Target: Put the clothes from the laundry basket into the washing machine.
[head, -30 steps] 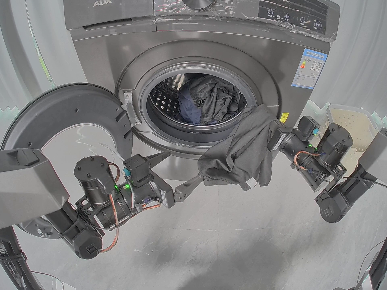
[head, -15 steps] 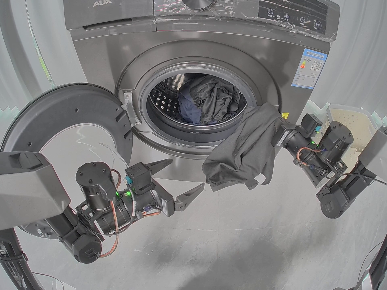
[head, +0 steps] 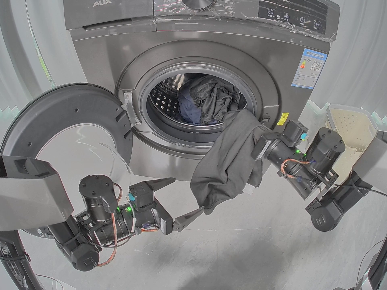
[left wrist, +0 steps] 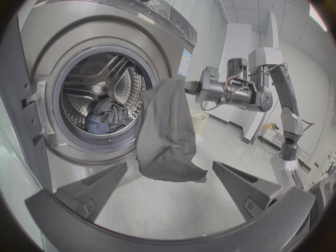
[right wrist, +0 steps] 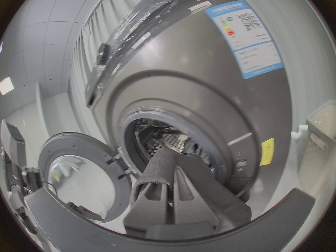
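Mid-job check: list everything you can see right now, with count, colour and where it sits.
washing machine: one, grey, straight ahead
door: one, grey, swung open to the robot's left
clothes in drum: at least two, dark grey and navy, heaped inside
dark grey garment: one, hanging in front of the drum opening's right edge
laundry basket: one, cream, at the robot's right beside the machine
left end effector: one, open and holding nothing, low in front of the machine
right end effector: one, shut on the dark grey garment
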Available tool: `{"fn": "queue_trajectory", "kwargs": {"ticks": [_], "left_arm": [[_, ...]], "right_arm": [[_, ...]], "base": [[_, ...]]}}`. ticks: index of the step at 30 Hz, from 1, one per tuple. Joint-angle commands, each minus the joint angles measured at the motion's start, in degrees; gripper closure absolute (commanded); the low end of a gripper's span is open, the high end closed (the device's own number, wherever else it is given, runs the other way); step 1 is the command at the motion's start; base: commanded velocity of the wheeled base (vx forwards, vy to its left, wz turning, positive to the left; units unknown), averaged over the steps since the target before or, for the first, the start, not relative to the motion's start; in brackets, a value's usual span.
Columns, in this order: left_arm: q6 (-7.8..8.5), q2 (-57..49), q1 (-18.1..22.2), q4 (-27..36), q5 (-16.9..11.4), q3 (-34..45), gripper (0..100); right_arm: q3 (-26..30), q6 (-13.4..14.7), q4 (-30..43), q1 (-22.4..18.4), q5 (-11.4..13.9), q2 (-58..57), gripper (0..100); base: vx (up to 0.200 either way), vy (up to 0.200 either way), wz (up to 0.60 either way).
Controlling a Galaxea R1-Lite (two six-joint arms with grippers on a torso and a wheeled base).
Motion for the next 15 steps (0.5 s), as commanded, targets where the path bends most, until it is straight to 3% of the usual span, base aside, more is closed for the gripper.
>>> {"fn": "queue_trajectory", "kwargs": {"ticks": [1, 6, 10, 15], "left_arm": [[0.61, 1.03, -0.08, -0.01, -0.34, 2.37, 0], [1.14, 1.74, 0.80, -0.01, -0.69, 9.92, 0], [3.25, 1.91, 2.82, -0.01, -2.80, 15.37, 0], [3.51, 1.39, 2.38, -0.01, -2.98, 17.57, 0]], "right_arm": [[0.20, 0.02, -0.10, 3.14, -0.04, -0.22, 100], [-0.77, 0.02, -0.10, 2.35, 0.05, -0.48, 100], [-1.65, -0.07, -0.10, 1.30, -0.04, -0.57, 100], [-4.02, 0.02, -0.10, -0.20, -0.57, -0.48, 100]], "base": [[0.000, 0.000, 0.00], [0.000, 0.000, 0.00], [0.000, 0.000, 0.00], [0.000, 0.000, 0.00]]}}
